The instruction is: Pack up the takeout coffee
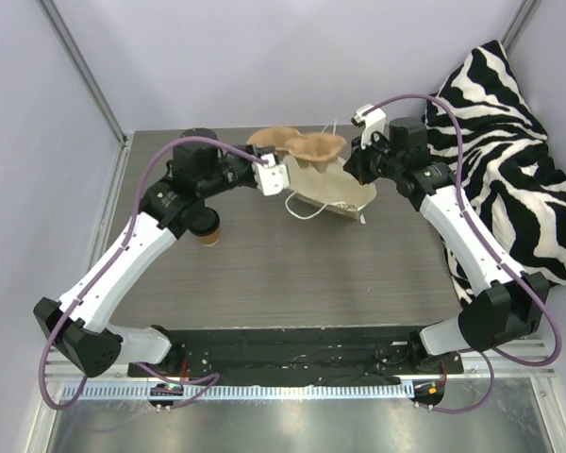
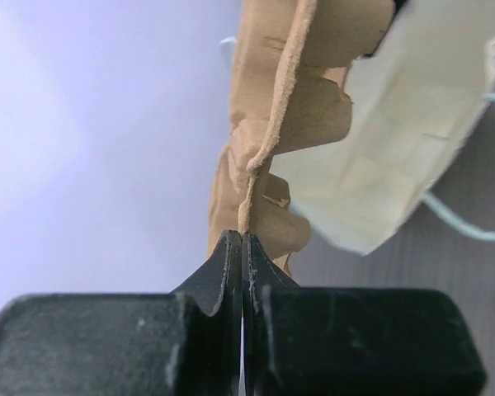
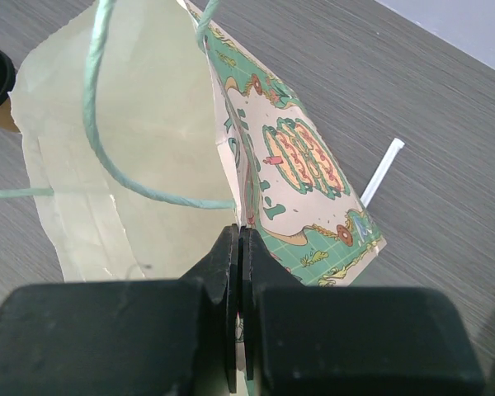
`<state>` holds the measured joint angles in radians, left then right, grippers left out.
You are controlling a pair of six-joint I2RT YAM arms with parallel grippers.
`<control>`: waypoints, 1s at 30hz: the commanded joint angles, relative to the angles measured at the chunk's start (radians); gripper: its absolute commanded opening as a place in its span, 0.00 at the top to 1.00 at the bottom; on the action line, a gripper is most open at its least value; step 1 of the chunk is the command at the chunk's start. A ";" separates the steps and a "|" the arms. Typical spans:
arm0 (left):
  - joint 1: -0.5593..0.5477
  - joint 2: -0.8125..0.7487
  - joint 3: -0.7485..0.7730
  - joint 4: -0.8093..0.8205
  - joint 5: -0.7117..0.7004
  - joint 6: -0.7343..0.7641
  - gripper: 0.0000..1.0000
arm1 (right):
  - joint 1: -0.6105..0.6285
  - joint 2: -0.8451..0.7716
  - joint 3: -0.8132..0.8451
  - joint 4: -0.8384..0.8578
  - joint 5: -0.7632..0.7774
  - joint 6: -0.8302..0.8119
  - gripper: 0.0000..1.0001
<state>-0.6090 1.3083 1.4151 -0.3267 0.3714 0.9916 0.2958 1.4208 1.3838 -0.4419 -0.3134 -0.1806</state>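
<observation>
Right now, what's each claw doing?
left claw: closed on the carrier
right claw: closed on the bag

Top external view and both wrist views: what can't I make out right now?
- Small tan paper cup with black lid: in the top view the left arm overlaps it. In the right wrist view the left edge cuts it off.
- Mint-green paper bag, its mouth: in the top view the brown moulded-pulp carrier covers it. How deep the carrier sits is unclear.
- Thin white stick: right wrist view, too small to identify.
</observation>
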 commanded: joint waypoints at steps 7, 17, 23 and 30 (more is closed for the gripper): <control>0.245 0.091 -0.016 0.073 -0.241 0.001 1.00 | -0.009 0.015 0.049 -0.009 0.017 -0.008 0.99; 0.482 0.365 -0.199 0.379 -0.037 0.246 1.00 | -0.009 0.039 0.106 -0.046 0.014 -0.017 0.99; 0.531 0.532 -0.196 0.457 0.037 0.363 1.00 | -0.009 0.064 0.149 -0.073 0.010 -0.007 0.99; 0.545 0.579 -0.168 0.436 -0.047 0.320 0.51 | -0.009 0.084 0.190 -0.119 -0.006 0.099 0.99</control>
<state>-0.0761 1.8843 1.2015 0.0471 0.3496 1.3502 0.2905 1.4979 1.5108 -0.5358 -0.3096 -0.1577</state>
